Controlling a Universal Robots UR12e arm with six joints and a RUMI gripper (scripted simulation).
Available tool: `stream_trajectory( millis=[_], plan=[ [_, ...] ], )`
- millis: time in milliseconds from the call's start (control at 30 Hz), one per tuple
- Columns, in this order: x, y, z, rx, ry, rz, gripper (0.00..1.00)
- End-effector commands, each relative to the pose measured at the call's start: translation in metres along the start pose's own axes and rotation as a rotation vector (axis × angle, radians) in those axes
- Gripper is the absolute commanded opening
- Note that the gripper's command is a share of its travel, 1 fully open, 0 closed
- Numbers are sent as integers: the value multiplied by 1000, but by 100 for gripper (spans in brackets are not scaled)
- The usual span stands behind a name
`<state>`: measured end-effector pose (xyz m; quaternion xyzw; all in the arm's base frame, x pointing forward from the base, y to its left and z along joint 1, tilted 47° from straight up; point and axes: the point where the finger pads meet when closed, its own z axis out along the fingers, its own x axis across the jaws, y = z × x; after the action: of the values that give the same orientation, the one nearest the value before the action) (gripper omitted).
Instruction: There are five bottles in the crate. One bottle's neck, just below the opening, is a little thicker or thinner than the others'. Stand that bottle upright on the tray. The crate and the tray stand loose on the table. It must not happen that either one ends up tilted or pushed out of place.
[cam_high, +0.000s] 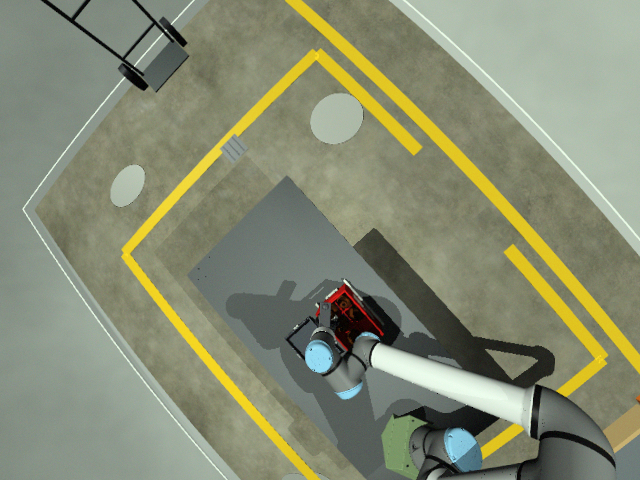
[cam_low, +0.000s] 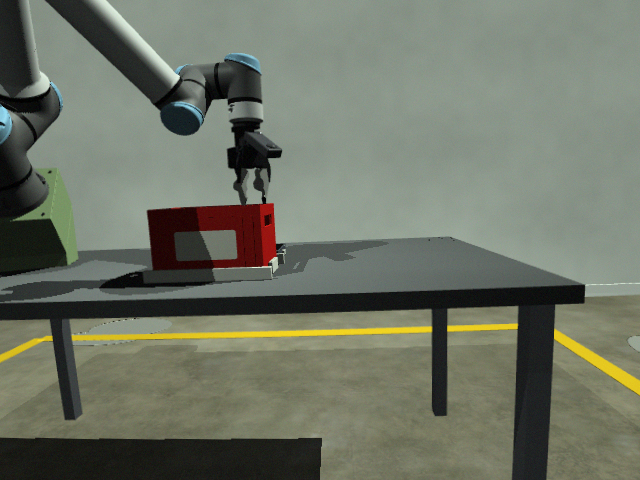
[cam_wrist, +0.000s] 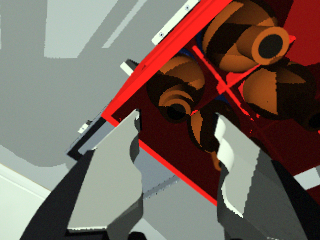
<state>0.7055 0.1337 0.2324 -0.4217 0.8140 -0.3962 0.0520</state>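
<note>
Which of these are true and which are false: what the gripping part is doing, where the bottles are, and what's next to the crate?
1. The end effector is gripping a bottle. False: its jaws stand apart with nothing between them.
2. Brown bottles stand in the red crate. True.
3. The crate is lying on the floor. False: it is up on the table.
4. A dark-rimmed tray is beside the crate. True.
5. The robot arm's long tube is red. False: it is whitish.
</note>
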Motion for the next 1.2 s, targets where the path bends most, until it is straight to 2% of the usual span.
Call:
stream_trajectory(
  millis=[0, 533, 1167],
  plan=[
    [0, 0, 5, 1, -1, 0, 38],
    [0, 0, 21, 1, -1, 0, 38],
    [0, 0, 26, 1, -1, 0, 38]
  ],
)
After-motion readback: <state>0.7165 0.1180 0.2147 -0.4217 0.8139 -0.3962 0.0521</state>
